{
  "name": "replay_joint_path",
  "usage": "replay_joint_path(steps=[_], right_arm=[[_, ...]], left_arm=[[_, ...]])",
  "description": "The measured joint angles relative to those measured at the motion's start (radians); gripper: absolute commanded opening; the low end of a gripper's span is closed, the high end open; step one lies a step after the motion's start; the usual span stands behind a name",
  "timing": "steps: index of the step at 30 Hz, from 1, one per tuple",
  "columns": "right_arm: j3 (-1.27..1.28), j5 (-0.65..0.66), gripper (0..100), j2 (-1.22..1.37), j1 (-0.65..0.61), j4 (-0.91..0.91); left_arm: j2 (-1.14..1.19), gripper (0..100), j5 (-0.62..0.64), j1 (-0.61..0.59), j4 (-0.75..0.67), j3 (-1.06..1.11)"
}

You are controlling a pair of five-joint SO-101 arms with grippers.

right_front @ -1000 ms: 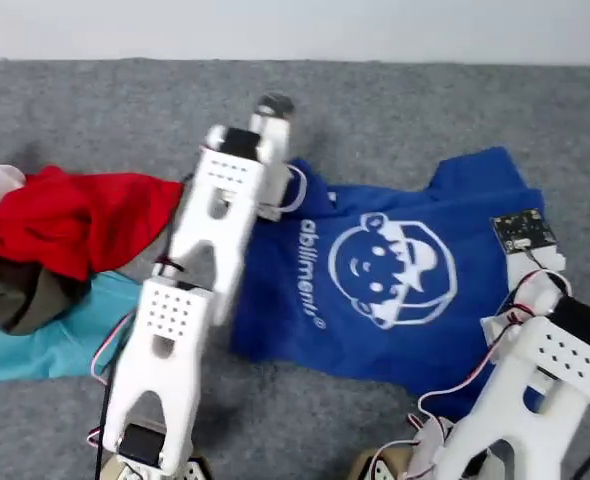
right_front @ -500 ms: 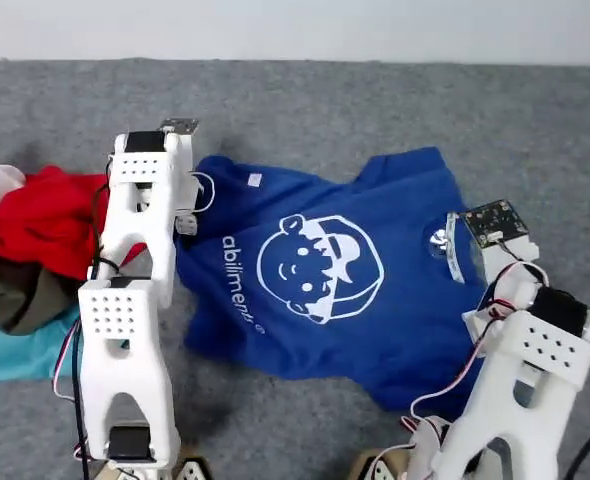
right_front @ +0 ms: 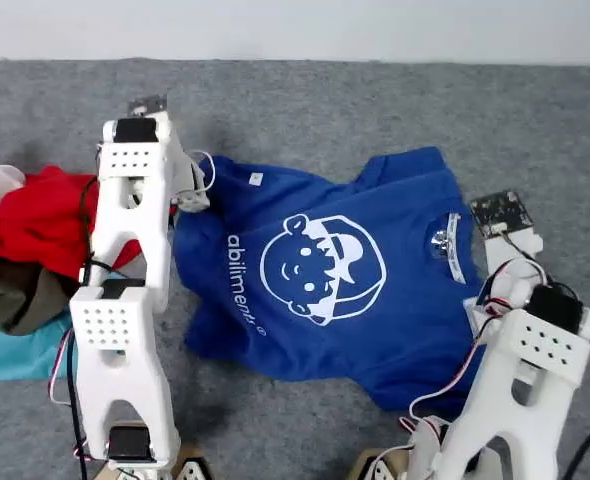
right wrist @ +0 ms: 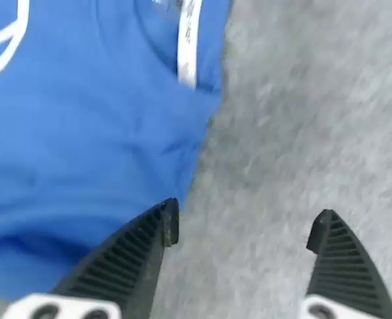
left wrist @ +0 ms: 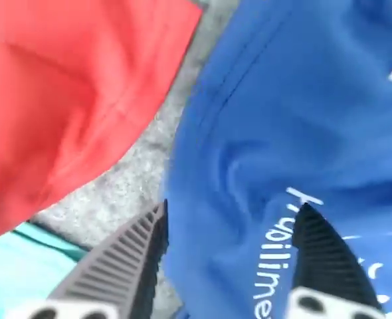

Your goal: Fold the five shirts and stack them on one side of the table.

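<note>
The left arm (right_front: 125, 300) stands up from its base (right_front: 125, 445) at the near edge and stretches far forward in a nearly straight line, with the wrist (right_front: 135, 150) bent downward at the far end. The left gripper (left wrist: 232, 212) points down, jaws spread wide: one ribbed grey finger (left wrist: 126, 256), one black. The right arm (right_front: 520, 370) is folded short and low at the other side, its wrist tipped down too. The right gripper (right wrist: 246, 214) faces down, its two dark ribbed fingers (right wrist: 126, 259) held well apart
</note>
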Motion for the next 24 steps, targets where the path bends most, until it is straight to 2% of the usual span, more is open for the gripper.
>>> replay_joint_path(steps=[5,10,14,18,24], right_arm=[[-0.112,-0.089,32.2,0.146,-0.061,-0.071],[-0.407,-0.178,32.1,0.450,-0.086,-0.072],[-0.733,-0.209,32.1,0.758,-0.117,0.034],[-1.117,-0.213,29.7,1.043,-0.215,0.175],[-1.708,-0.213,27.7,1.435,-0.296,0.321]], left_arm=[[-0.103,29,0.000,-0.015,0.000,-0.012],[-0.270,29,0.000,-0.026,0.000,0.100],[-0.404,29,0.000,-0.026,0.000,0.279],[-0.486,29,0.000,-0.028,0.000,0.448],[-0.517,29,-0.014,-0.028,0.000,0.552]])
